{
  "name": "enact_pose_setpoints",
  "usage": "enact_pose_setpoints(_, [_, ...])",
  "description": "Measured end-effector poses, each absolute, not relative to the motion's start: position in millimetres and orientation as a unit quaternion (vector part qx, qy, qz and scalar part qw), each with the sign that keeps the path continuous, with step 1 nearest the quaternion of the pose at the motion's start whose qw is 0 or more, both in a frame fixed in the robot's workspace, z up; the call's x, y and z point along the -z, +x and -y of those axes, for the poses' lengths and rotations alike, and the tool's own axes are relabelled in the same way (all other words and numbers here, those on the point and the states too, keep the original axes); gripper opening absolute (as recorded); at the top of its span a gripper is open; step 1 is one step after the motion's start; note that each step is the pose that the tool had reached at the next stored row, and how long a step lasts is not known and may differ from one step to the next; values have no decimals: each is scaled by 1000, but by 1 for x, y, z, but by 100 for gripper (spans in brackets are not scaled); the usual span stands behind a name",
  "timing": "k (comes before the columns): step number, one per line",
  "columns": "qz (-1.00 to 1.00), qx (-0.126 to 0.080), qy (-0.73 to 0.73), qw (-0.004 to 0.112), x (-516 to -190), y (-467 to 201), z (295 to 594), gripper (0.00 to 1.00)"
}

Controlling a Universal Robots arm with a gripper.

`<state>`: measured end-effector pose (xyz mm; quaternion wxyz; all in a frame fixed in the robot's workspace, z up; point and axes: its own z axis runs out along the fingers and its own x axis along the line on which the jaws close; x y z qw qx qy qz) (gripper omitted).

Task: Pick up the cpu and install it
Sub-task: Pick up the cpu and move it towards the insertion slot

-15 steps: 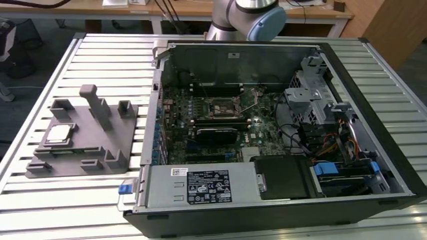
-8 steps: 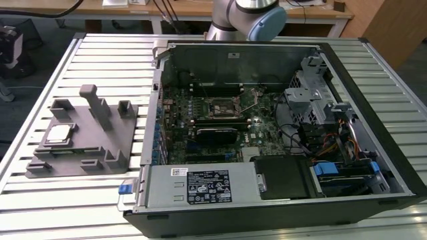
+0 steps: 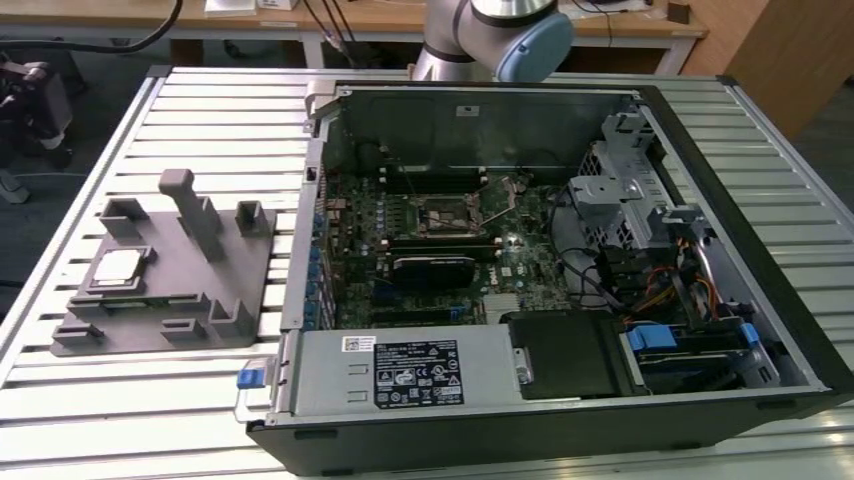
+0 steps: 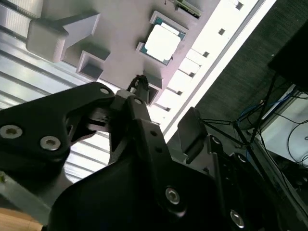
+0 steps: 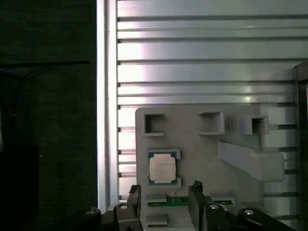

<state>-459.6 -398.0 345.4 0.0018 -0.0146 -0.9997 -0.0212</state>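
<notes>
Tool [image 5: 165, 195] wide, empty; cpu [image 5: 162, 168] in holder [image 5: 192, 142] on slatted table [image 5: 202, 48]; dark floor [image 5: 48, 106] beside.

Slatted table [image 3: 200, 110]: holder block [image 3: 167, 288], PC case [image 3: 507, 440].

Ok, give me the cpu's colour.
The cpu is silver-grey with a greenish border, clearest in the first wrist view.

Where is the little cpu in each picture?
Exterior view: the cpu lies on the grey holder block, at the exterior view's left, outside the computer case.
First wrist view: the cpu sits in a pocket of that block.
Second wrist view: the cpu in the same pocket, same block.
Shared landmark: the grey holder block.
</notes>
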Motion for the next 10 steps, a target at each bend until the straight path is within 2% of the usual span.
enact_pose_setpoints(1, [1000,21,-15,2,-344,-460,398,53])
enact_pose_setpoints(4, [1000,21,-14,2,-338,-460,398,70])
enact_pose_setpoints(5, [1000,21,-14,2,-336,-460,398,70])
enact_pose_setpoints(6, [1000,21,-13,2,-335,-460,398,76])
enact_pose_setpoints(8, [1000,21,-12,2,-331,-460,398,76])
enact_pose_setpoints(9, [1000,21,-11,2,-329,-460,398,82])
enact_pose_setpoints(10, [1000,21,-11,2,-327,-460,398,82])
